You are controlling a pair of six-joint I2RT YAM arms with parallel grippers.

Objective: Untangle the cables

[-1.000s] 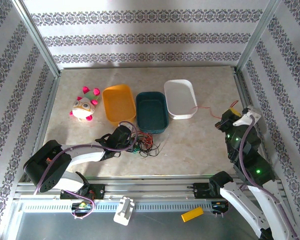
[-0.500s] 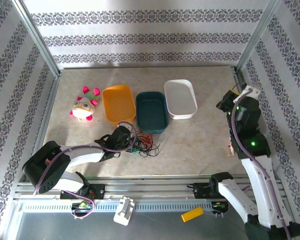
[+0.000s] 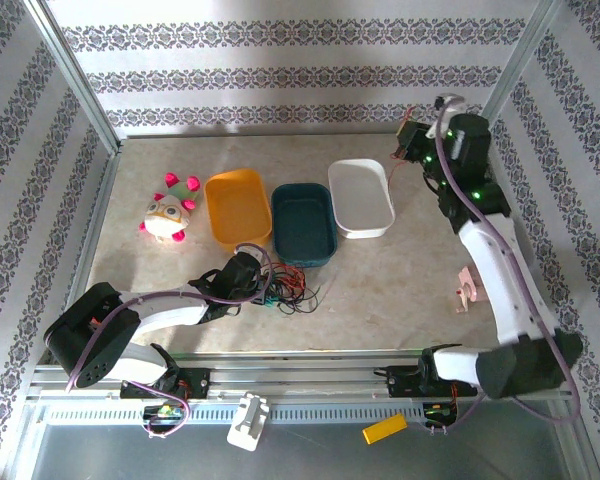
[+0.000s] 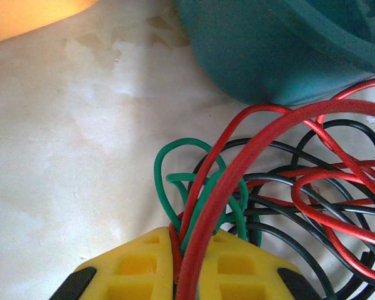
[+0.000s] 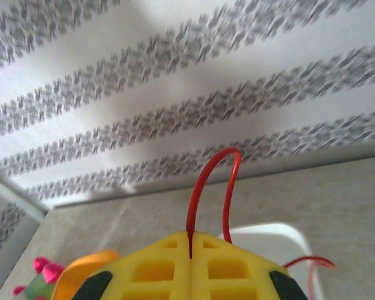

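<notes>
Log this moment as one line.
left gripper: shut on cables beside teal tray | right gripper: shut on red cable, aloft near white tray | cables: tangled

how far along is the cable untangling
Done: one red cable is clear of the bundle. In hand: the right gripper has its jaws shut on it up near the white tray; the left gripper pins red and green strands at the bundle's edge. Left: red, green and black cables lie knotted beside the teal tray.

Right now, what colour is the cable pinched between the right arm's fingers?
Red. The cable loops up from the shut fingers, clearest in the right wrist view.
</notes>
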